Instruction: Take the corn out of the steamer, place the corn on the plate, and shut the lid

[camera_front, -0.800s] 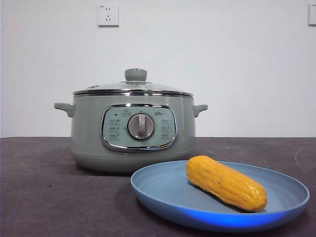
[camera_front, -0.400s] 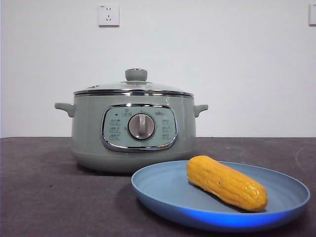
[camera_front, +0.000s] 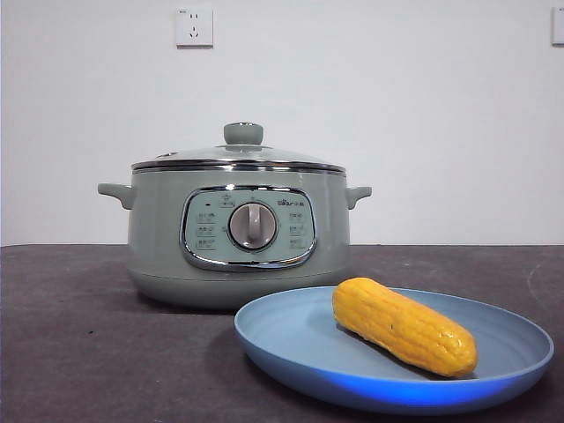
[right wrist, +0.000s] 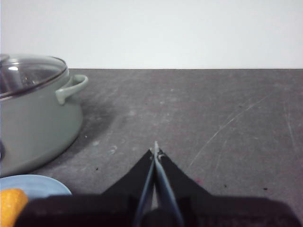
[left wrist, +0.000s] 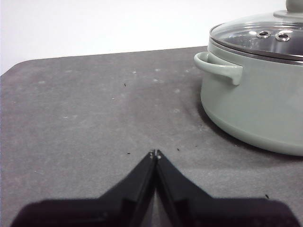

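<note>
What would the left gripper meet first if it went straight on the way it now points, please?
Probably nothing: ahead of the shut left gripper lies only bare table up to its far edge. The steamer stands off to one side, apparently outside that line.

Dark grey, speckled matte tabletop (camera_front: 88, 352) fills the foreground, with faint pale scuffs and scratches visible in the wrist views. Plain white wall (camera_front: 423, 106) behind it. White rectangular wall socket (camera_front: 194, 26) high on the wall, and the edge of a second white plate (camera_front: 557, 25) at the top corner.
</note>
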### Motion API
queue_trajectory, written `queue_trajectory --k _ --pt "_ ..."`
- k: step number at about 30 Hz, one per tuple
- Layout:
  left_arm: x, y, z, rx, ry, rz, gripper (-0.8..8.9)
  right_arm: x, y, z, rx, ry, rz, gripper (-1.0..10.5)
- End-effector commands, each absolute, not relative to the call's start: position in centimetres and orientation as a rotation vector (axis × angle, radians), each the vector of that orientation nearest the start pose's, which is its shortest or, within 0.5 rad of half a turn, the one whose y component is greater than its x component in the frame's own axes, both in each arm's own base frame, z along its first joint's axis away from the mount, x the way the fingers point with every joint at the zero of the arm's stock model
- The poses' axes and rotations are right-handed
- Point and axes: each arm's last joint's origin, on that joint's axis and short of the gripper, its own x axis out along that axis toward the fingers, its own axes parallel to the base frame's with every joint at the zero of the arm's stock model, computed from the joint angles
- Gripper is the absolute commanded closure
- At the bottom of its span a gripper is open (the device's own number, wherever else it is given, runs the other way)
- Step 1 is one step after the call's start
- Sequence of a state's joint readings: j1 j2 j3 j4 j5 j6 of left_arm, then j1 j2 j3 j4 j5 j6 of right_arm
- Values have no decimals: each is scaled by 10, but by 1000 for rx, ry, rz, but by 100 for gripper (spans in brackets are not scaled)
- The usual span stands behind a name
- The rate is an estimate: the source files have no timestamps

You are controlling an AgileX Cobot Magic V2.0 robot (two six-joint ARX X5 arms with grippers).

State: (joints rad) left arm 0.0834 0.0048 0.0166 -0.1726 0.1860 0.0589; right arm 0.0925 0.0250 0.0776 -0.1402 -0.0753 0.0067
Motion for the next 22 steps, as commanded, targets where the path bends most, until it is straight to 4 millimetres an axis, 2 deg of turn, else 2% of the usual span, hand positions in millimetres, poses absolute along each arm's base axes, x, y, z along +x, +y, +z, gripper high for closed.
queue_trajectory --k 1,7,22 --pt "96 3 148 31 164 -103 817 94 11 164 2 91 164 946" --pt "96 3 148 31 164 -103 817 95 11 148 -1 176 162 945" --pt "96 3 148 31 164 -103 817 95 11 148 5 175 163 945"
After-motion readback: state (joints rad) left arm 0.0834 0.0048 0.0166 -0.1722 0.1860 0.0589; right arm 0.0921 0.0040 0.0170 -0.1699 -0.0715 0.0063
